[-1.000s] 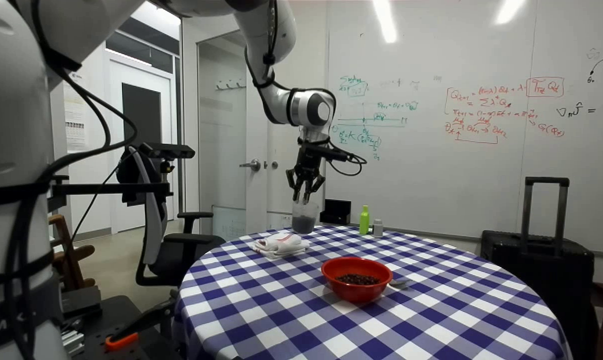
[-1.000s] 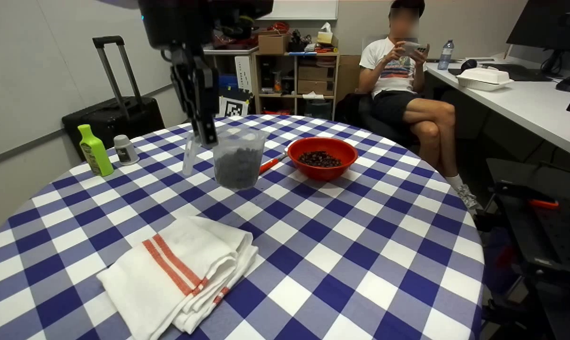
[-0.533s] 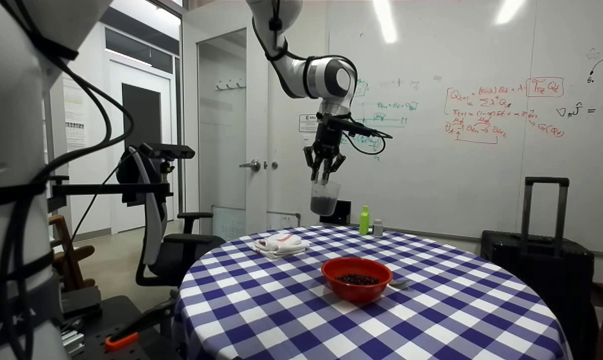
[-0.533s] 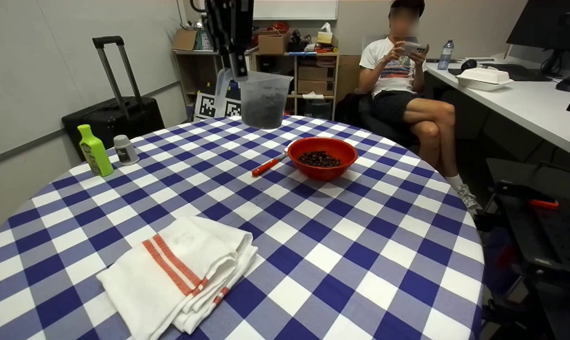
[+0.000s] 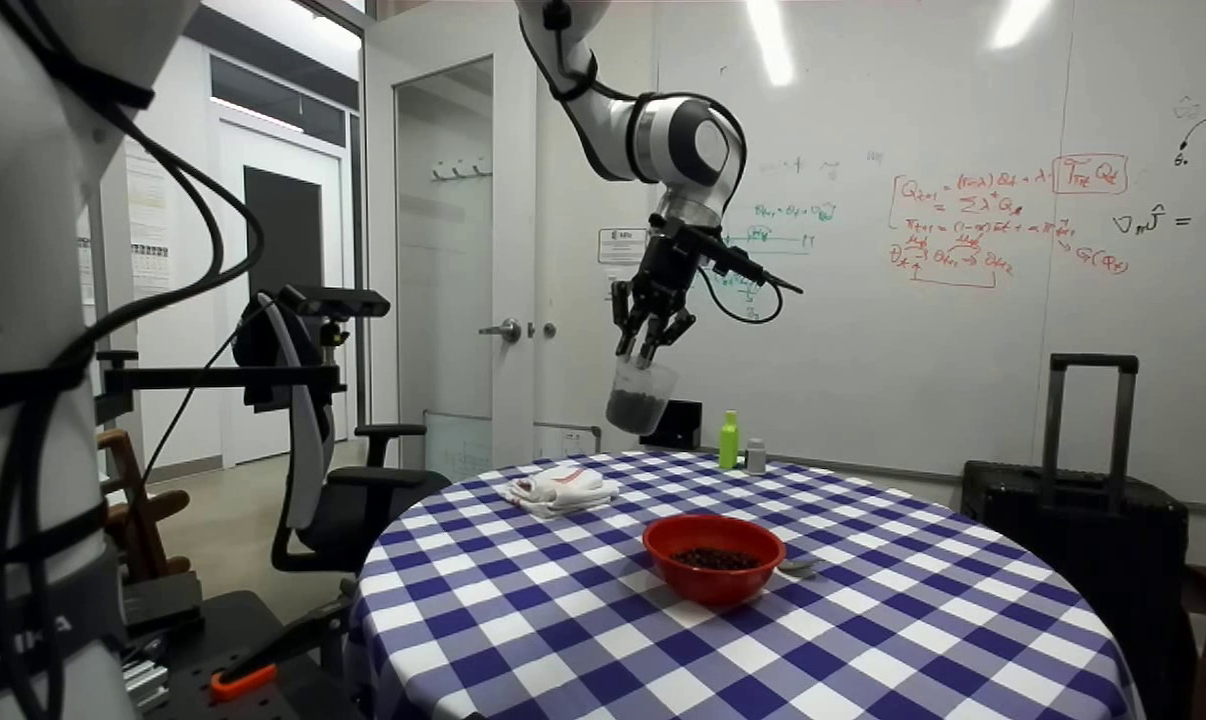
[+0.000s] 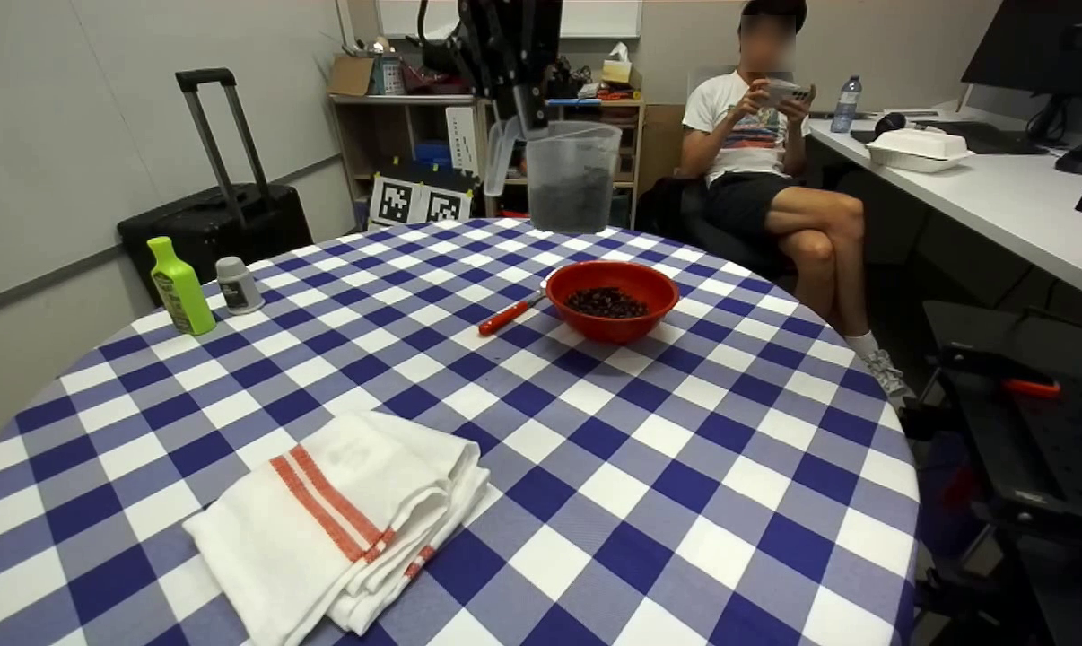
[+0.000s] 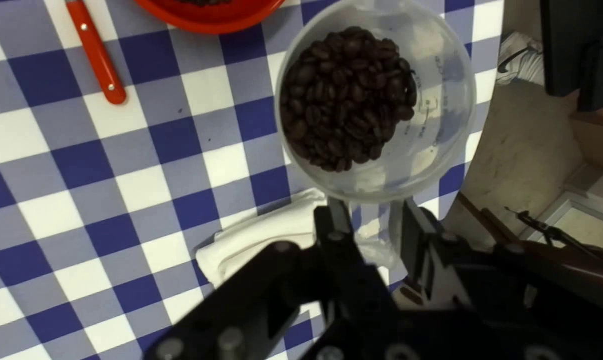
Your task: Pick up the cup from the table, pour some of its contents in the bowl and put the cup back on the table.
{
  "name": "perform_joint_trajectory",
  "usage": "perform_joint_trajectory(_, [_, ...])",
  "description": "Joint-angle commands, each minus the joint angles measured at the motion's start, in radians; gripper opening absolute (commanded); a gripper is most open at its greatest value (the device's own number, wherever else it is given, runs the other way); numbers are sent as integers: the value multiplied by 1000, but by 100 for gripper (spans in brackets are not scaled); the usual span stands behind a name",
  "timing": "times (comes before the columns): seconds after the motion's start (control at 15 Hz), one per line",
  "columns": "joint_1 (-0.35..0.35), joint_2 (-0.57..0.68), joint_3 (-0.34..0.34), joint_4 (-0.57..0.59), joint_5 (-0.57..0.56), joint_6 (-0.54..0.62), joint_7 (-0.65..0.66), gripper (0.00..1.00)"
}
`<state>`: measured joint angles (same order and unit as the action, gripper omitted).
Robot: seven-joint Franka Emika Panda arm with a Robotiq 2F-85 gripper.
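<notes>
Pinching the handle [image 6: 498,166] between our fingers [image 7: 338,219], we hold the cup [image 6: 574,178] tilted above the table [image 6: 667,467], not yet over the bowl [image 6: 613,328]. Handle grip likely chosen to leave the beans [image 7: 349,100] a clear pour path.

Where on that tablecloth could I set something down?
Bare tablecloth spreads between the folded towel, red bowl and table's edge; another patch separates towel and green bottle. It's crowded by the bowl: a red-handled utensil beside it, the pincer holding a measuring cup aloft.
</notes>
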<state>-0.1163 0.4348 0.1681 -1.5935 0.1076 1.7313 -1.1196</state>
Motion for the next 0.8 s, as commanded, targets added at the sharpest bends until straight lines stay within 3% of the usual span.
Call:
perform_joint_trajectory(0.0, [7,-61,-46,-60,-30,-87,-61,7])
perform_joint_trajectory(0.07, [19,-68,-65,-77,-55,-55,-23,7])
perform_joint_trajectory(0.13, [17,-28,-57,-30,-17,-61,-40,28])
perform_joint_trajectory(0.6, [20,-43,-71,-54,-36,-60,-38,28])
perform_joint_trajectory(0.67, [18,-34,-70,-49,-32,-62,-50,7])
perform_joint_trajectory(0.73, [10,-20,-67,-39,-23,-61,-81,7])
